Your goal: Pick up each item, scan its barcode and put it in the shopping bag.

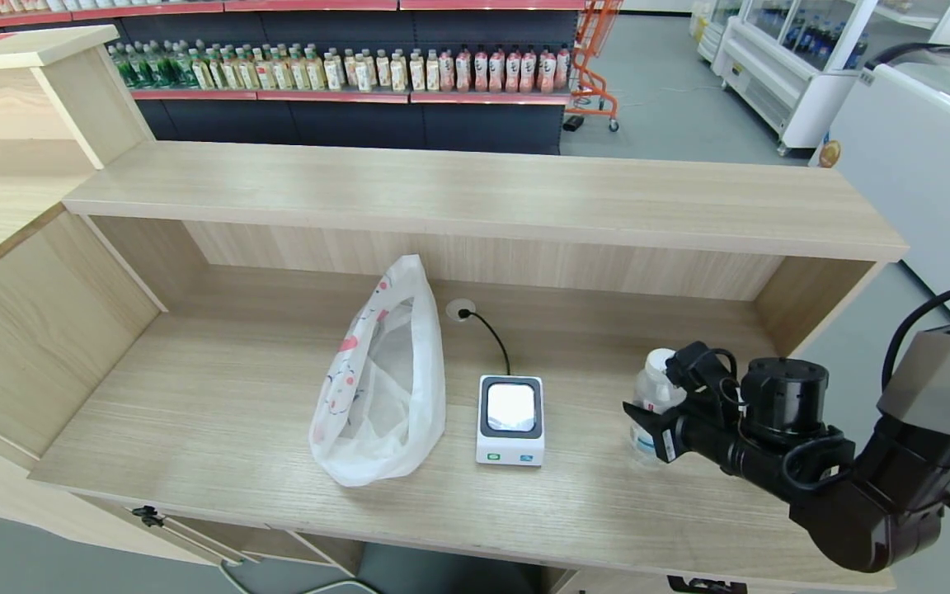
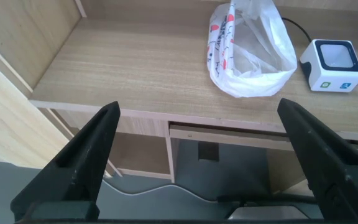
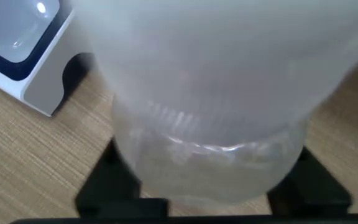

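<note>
Bottle (image 3: 210,124), pinched in the right tool (image 1: 655,400), stands right of the scanner (image 1: 510,419).

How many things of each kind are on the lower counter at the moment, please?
Shopping bag: 1
Barcode scanner: 1
Clear bottle: 1
Total: 3

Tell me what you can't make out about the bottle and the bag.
Barcode on the bottle: the right gripper covers most of the label in the head view; too close to read in the right wrist view.
Inside of the shopping bag: its own folds hide it, head view.
</note>
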{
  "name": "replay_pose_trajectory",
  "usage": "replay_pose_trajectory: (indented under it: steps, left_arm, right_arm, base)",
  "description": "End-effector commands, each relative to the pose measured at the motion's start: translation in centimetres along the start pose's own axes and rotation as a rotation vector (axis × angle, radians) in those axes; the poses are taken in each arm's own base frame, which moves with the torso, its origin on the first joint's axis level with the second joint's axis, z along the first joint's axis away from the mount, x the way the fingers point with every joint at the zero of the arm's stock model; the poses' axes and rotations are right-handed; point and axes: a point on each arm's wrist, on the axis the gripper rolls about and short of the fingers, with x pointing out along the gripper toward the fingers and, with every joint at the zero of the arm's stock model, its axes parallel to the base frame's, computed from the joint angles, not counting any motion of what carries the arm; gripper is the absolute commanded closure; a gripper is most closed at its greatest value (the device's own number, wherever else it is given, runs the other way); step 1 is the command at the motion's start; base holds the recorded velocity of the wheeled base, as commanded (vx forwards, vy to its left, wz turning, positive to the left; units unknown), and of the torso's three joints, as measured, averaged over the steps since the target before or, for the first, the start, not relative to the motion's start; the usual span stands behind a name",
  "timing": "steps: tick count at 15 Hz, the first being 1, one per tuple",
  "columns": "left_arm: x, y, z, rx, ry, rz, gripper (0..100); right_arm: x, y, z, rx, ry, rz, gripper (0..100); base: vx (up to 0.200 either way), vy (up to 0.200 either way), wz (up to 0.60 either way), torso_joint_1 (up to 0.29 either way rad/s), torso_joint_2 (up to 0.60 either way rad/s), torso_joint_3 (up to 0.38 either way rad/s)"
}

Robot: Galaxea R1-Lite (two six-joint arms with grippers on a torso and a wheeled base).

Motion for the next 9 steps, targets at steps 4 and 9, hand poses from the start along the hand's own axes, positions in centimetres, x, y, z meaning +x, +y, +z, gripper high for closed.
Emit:
replay_pose_trajectory:
  steps: [4, 9]
  left_arm:
    - [0.01, 0.00, 0.01, 0.000, 0.001, 0.000, 0]
    - [0.00, 0.00, 0.00, 0.000, -0.001, 0.000, 0]
  right_arm:
    - [-0.20, -0.09, -0.10, -0.001, -0.003, -0.004, 100]
    - [-0.64, 0.30, -0.61, 0.008, 0.021, 0.004, 100]
  base:
    - [0.000, 0.000, 0.00, 0.000, 0.00, 0.000]
    - [0.000, 0.000, 0.00, 0.000, 0.00, 0.000]
